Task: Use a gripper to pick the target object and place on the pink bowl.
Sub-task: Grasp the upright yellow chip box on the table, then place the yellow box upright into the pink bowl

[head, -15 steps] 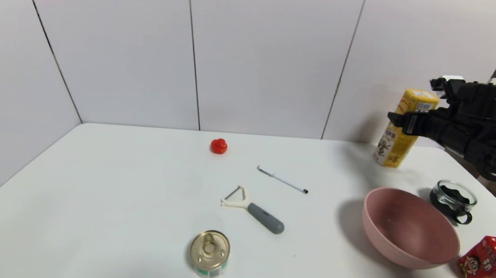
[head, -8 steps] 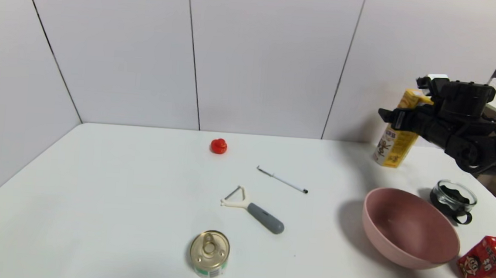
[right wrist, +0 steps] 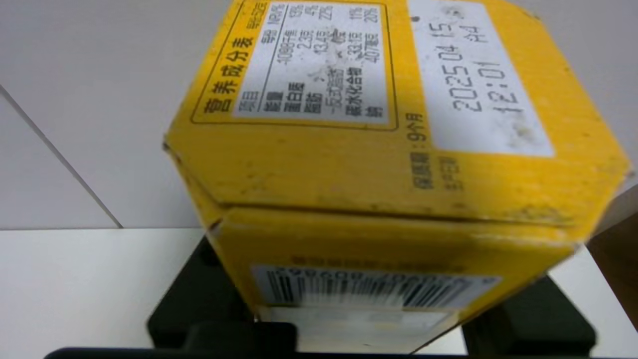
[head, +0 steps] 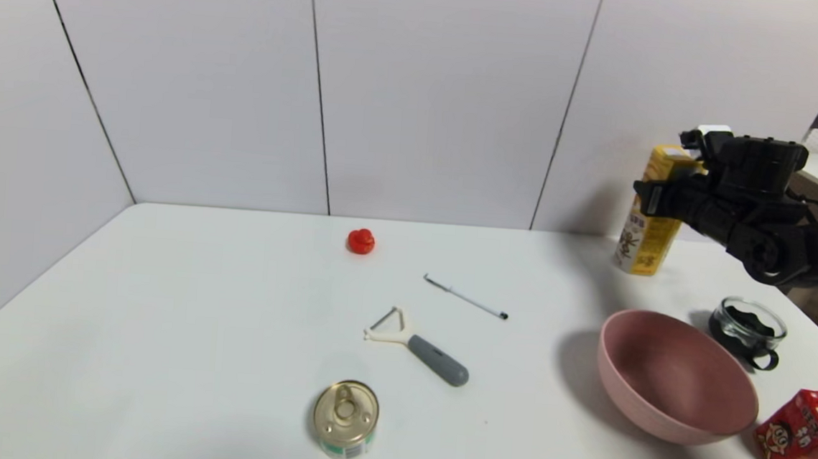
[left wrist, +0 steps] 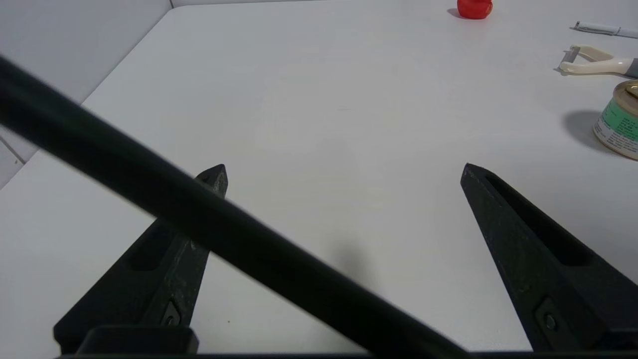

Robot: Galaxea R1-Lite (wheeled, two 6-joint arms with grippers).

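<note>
Carton (head: 645, 235) between the jaws of the right claw (head: 647, 198)

It stands upright at the far right of the surface (head: 230, 318), behind the pink bowl (head: 677, 378), with the right claw's jaws on either side of it; whether they are clamped on it, I cannot tell. The left claw (left wrist: 344, 169), its jaws wide apart and nothing between them, hangs over the surface, well apart from the can (head: 345, 419).
</note>
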